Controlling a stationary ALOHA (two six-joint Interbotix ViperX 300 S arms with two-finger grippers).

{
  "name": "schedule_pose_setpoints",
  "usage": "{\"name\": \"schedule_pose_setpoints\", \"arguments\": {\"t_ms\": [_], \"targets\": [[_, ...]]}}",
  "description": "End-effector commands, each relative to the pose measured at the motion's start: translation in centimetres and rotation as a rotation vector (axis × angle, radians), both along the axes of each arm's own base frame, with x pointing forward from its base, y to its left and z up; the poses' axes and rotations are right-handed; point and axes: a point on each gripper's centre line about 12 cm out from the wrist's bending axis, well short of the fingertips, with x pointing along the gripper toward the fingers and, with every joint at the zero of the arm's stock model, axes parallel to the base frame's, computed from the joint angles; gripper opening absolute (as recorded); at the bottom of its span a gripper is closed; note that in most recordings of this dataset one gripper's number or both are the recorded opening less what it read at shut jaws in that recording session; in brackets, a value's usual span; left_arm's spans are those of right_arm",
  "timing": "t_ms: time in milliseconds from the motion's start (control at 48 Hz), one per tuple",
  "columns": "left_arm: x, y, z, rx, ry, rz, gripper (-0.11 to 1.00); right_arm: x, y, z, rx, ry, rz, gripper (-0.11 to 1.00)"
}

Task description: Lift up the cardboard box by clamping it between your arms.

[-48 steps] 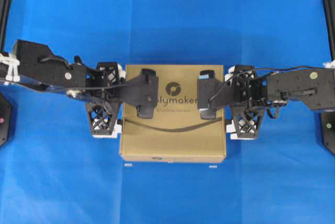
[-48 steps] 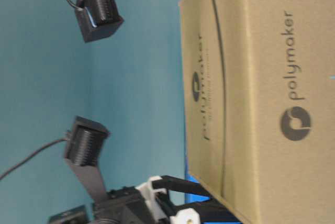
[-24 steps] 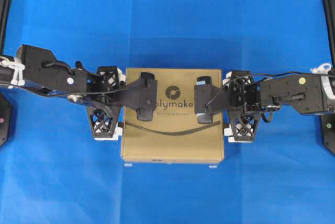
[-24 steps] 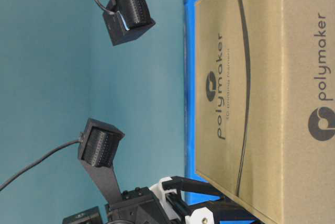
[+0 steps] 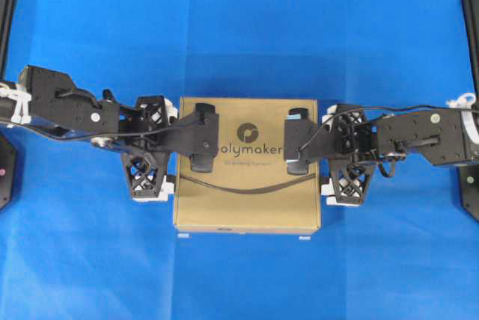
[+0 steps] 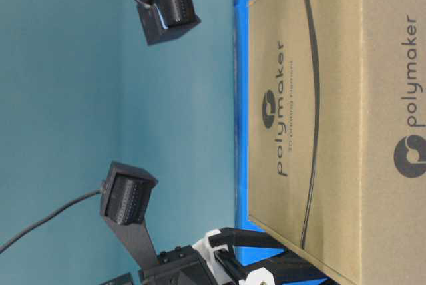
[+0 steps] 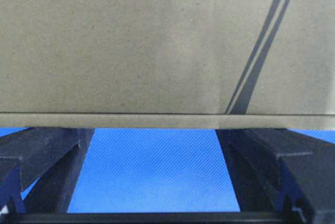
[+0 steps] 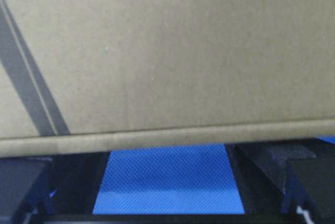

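Fingers of both your grippers, left [image 5: 150,148] and right [image 5: 346,154], stand spread wide, against the box [image 5: 247,200] at frame centre.

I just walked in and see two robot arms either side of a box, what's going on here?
Two arms have lifted a cardboard box between them and set it back down, and are starting to let it go. The left gripper sits against the box's left side and the right gripper against its right side, both with jaws open, so the box was pinched between the arms, not grasped. The box lies flat over the blue table; the wrist views show blue beneath its edge.
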Motion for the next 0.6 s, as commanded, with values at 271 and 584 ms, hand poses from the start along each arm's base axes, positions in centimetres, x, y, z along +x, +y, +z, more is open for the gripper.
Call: {"name": "schedule_pose_setpoints", "arguments": {"t_ms": [271,584], "targets": [[-2.6,-0.2,0.7,-0.005,-0.017,0.008,0.88,-2.3,0.1,2.3,0.013,-0.071,-0.037,0.99],[-6.7,-0.5,2.8,-0.001,-0.083,0.01,0.88,-6.0,0.3,3.1,0.011,-0.079,-0.04,0.99]]}}
